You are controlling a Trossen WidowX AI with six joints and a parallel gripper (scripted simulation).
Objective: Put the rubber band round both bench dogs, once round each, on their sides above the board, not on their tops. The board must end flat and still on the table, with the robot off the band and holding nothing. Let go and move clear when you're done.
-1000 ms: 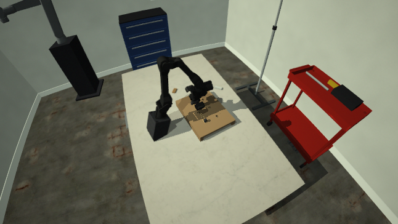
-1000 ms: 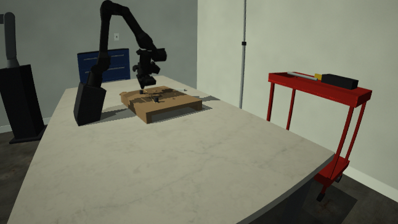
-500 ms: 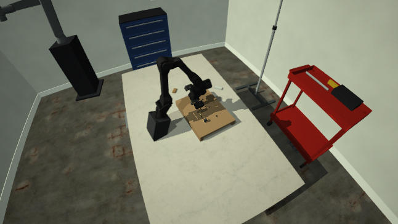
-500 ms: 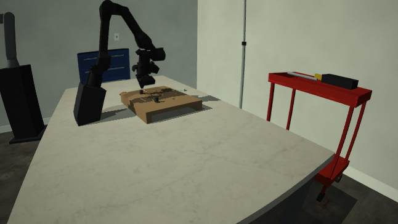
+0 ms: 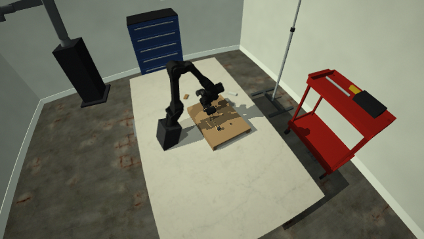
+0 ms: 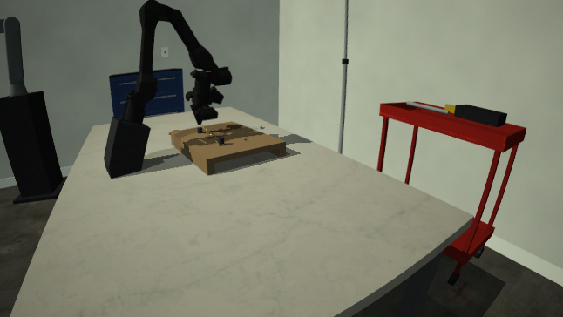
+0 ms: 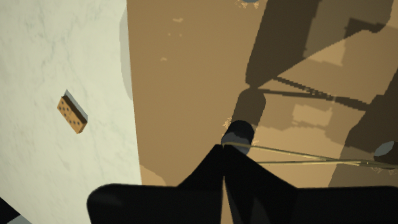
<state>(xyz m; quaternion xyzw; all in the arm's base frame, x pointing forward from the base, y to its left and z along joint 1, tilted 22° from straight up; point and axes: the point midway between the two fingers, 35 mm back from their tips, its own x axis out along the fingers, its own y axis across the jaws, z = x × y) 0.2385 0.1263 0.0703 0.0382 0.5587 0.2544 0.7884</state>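
The wooden board (image 5: 231,131) (image 6: 246,147) (image 7: 175,75) lies flat on the table. Two dark bench dogs stand on it. One bench dog (image 6: 200,129) (image 7: 240,131) is right in front of my fingertips. The other bench dog (image 5: 218,129) (image 6: 221,140) (image 7: 385,148) is at the right edge of the wrist view. My gripper (image 5: 210,111) (image 6: 201,120) (image 7: 222,151) is shut on the thin yellowish rubber band (image 7: 310,154) (image 6: 211,136). The band runs taut from my fingertips, past the near side of the first dog, to the second dog, where it is hooked.
A small dotted wooden block (image 7: 73,114) (image 5: 186,96) lies on the table left of the board. A small white cylinder (image 5: 232,93) lies behind the board. A red cart (image 5: 344,111) (image 6: 453,126) stands to the right, and a blue drawer cabinet (image 5: 155,39) stands behind the table.
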